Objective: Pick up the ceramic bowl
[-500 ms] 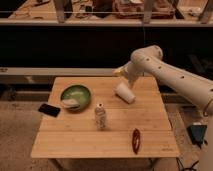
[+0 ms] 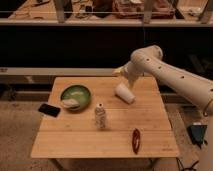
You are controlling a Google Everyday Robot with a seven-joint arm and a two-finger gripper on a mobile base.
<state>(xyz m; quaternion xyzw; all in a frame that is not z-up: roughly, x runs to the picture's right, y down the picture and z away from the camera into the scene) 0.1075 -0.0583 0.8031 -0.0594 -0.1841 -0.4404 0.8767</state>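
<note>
The ceramic bowl (image 2: 76, 96) is round, shallow and green with a whitish patch inside. It sits on the left part of the wooden table (image 2: 105, 142). My white arm (image 2: 170, 75) reaches in from the right and bends down over the table's back right. The gripper (image 2: 126, 81) hangs at its end, well above a white paper cup (image 2: 124, 93) lying on its side. It is well to the right of the bowl and apart from it.
A black phone (image 2: 49, 109) lies at the table's left edge beside the bowl. A small bottle (image 2: 100, 116) stands upright in the middle. A dark red object (image 2: 135, 140) lies near the front right. Dark shelving runs behind the table.
</note>
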